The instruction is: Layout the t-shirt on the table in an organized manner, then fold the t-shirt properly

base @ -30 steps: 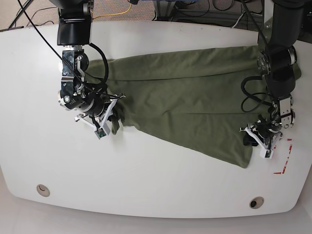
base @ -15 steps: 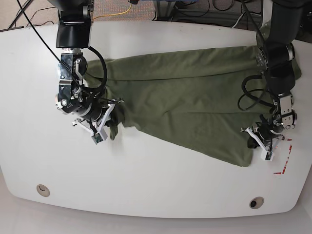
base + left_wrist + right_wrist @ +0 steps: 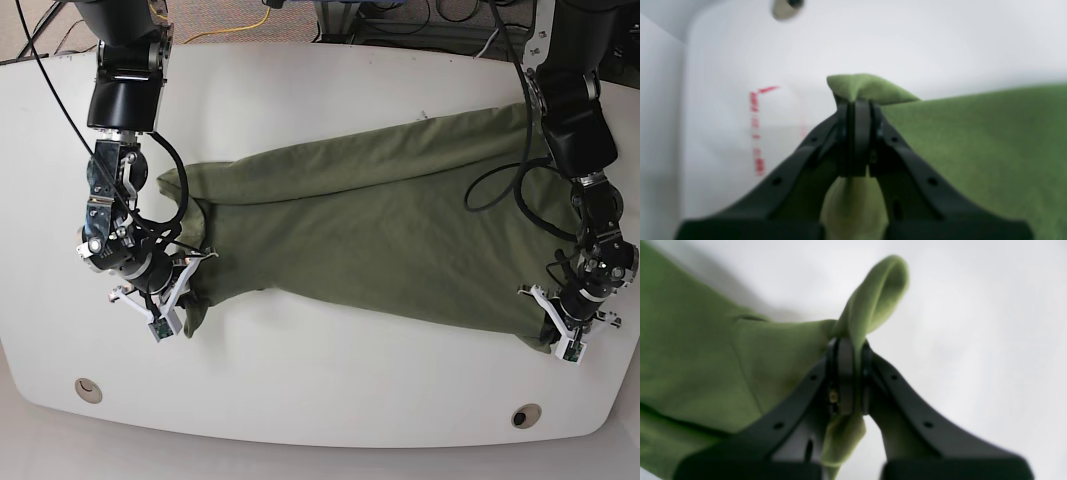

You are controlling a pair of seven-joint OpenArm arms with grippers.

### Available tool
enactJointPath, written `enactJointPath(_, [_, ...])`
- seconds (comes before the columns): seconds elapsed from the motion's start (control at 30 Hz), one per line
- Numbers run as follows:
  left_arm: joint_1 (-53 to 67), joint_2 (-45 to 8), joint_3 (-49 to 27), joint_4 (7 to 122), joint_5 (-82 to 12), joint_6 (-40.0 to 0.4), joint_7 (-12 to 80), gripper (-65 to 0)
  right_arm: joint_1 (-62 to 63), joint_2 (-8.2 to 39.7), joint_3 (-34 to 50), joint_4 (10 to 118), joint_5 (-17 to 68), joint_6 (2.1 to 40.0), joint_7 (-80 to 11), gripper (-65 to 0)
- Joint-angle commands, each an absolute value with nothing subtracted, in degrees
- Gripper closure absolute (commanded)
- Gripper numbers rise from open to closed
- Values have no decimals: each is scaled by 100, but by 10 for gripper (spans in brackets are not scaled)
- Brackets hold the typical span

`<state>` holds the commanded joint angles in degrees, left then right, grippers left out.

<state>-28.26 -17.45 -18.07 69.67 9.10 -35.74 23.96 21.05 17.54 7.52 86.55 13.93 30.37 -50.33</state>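
Laying-out stage of the task. The t-shirt [image 3: 380, 235] lies as a long olive band across the middle of the white desk [image 3: 330, 400], stretched between the two arms and not yet flat: folds run along its length and the lower edge bows away from the desk's front edge between the two grips.

The left tool [image 3: 855, 110] is clenched on a corner of the cloth, a small peak of fabric standing above the closed jaws; in the base view this tool [image 3: 570, 335] sits at the garment's right end, near the desk's front edge. The right tool [image 3: 851, 350] is likewise clamped on a loop of fabric that curls up past its tips, and in the base view it [image 3: 160, 305] grasps the bunched left end.

Judged from this arrangement, the step in hand is spreading the garment by its two gripped corners. The next move would call for both arms to keep even tension while lowering the cloth, so that the body settles without wrinkles before any fold is begun.

Not resolved: both wrist views are blurred, so seams and hems cannot be identified with certainty. Collar and sleeves are not distinguishable in the base view, and which part of the garment each tool grasps cannot be told. A red tape mark [image 3: 755, 133] appears beside the left tool, only partly visible.
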Motion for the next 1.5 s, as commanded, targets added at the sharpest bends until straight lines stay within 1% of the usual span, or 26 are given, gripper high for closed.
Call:
enactJointPath(0.13, [-2809, -1727, -2167, 7433, 910, -3574, 2527, 0, 2316, 1938, 752, 8646, 1393, 3037, -5033, -5])
enactJointPath(0.37, [-2826, -1727, -2501, 7582, 910, -3565, 2527, 0, 2633, 1991, 752, 8620, 1393, 3037, -5033, -5])
enactJointPath(0.5, [-2826, -1719, -2519, 8013, 910, -3565, 2545, 0, 2703, 1991, 752, 8681, 1393, 3037, -5033, -5])
enactJointPath(0.67, [-2809, -1719, -2527, 8567, 910, -3565, 2844, -1, 2914, 2123, 769, 8971, 1393, 3046, -5402, -6])
enactJointPath(0.83, [-2853, -1745, -2527, 9112, 910, -3574, 3081, -1, 3275, 2185, 778, 9305, 1376, 3327, -5701, -6])
enactJointPath(0.93, [-2976, -1745, -2527, 9314, 910, -3574, 3116, -1, 3512, 2193, 778, 9402, 1349, 3389, -5859, -6])
enactJointPath(1.07, [-3152, -1754, -2527, 9631, 910, -3574, 3354, -1, 3732, 2211, 778, 9525, 1376, 3398, -5982, -6])
enactJointPath(1.27, [-3530, -1754, -2501, 10149, 910, -3574, 3442, -3, 4013, 2431, 778, 9657, 1393, 3398, -5982, -6])
enactJointPath(1.4, [-3829, -1754, -2492, 10396, 910, -3574, 3547, -3, 4092, 2448, 787, 10070, 1393, 3398, -5991, -6])
enactJointPath(1.5, [-3978, -1754, -2475, 10651, 910, -3574, 3626, -3, 4092, 2554, 787, 10457, 1393, 3389, -6009, -8])
